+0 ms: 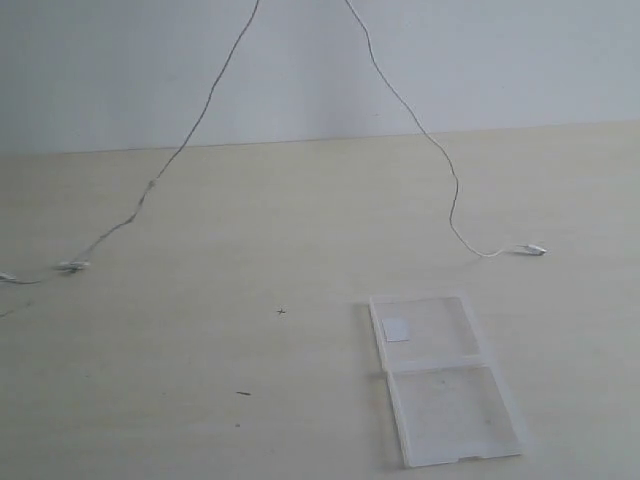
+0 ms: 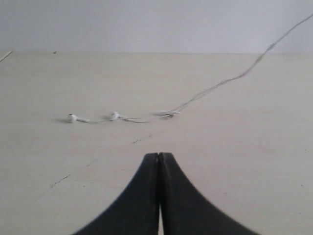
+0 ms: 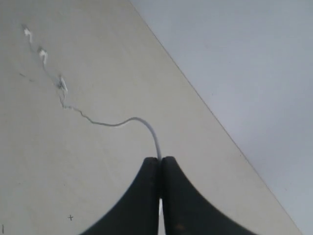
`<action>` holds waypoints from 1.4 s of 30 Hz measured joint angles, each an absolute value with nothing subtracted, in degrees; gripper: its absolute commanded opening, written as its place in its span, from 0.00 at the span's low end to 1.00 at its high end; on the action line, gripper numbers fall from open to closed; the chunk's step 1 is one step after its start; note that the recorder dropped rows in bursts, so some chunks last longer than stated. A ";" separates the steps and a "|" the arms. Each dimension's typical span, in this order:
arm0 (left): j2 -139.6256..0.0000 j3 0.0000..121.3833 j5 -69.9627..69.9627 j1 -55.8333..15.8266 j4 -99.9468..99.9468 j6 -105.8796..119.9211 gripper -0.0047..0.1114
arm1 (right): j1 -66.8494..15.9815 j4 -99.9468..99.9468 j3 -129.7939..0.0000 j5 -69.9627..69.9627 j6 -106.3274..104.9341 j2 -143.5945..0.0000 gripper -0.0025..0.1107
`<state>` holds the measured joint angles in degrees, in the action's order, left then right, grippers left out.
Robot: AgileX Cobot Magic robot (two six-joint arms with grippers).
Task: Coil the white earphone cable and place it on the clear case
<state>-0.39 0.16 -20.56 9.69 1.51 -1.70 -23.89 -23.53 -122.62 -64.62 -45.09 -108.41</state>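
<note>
The white earphone cable is seen lifted off the table in the exterior view. Its two strands climb to the top edge of the frame and are lost from sight there. The left strand is brought down to the table near the left edge of the frame. The right strand is brought down to the plug, which lies on the table at the right of the frame. The clear case is laid open and flat in the lower right of the frame, apart from the cable, with a small white sticker in its upper half.

In the right wrist view the fingers of the right gripper are clamped on the cable, which emerges from between their tips. In the left wrist view the fingers of the left gripper are pressed together with nothing seen between them. The two earbuds lie on the table beyond, apart from the tips.
</note>
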 measured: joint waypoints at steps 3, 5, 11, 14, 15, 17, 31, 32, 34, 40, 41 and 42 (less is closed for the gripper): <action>-0.39 0.16 -20.56 9.69 1.51 -1.70 0.04 | -23.89 -24.43 -122.62 -66.10 -45.09 -105.72 0.02; -0.39 0.16 -20.68 9.69 1.51 -1.70 0.04 | -23.89 -24.83 -122.62 -67.39 -45.20 -104.23 0.02; -0.39 0.16 -20.68 9.69 1.51 -1.70 0.04 | -23.89 -28.65 -122.62 -68.59 -45.20 -99.74 0.02; -0.39 0.16 -20.68 9.69 1.51 -1.70 0.04 | -23.89 -30.42 -122.62 -65.93 -45.20 -97.49 0.02; -0.39 0.16 -20.68 9.69 1.51 -1.70 0.04 | -23.89 -30.75 -122.62 -64.60 -45.20 -96.73 0.02; -0.39 0.16 -20.68 9.69 1.51 -1.70 0.04 | -23.89 -31.03 -122.62 -62.02 -45.11 -95.47 0.02; -0.39 0.16 -20.68 9.69 1.51 -1.70 0.04 | -23.89 -39.51 -122.72 -50.10 -42.23 -92.17 0.02; -0.39 0.16 -20.68 9.69 1.51 -1.70 0.04 | -23.89 -40.34 -122.72 -49.96 -42.23 -92.17 0.02; -0.39 0.16 -20.68 9.69 1.51 -1.70 0.04 | -23.89 -41.67 -122.72 -48.63 -42.23 -92.17 0.02; -0.39 0.16 -20.54 9.69 -2.89 -1.50 0.04 | -23.89 -43.66 -122.72 -41.61 -42.23 -92.17 0.02; -0.39 0.16 -19.74 9.69 -4.08 -1.50 0.04 | -23.89 -43.90 -122.72 -40.64 -42.23 -92.17 0.02; -0.39 0.16 -18.83 9.69 -4.53 -1.50 0.04 | -23.89 -44.07 -122.72 -40.22 -42.23 -92.17 0.02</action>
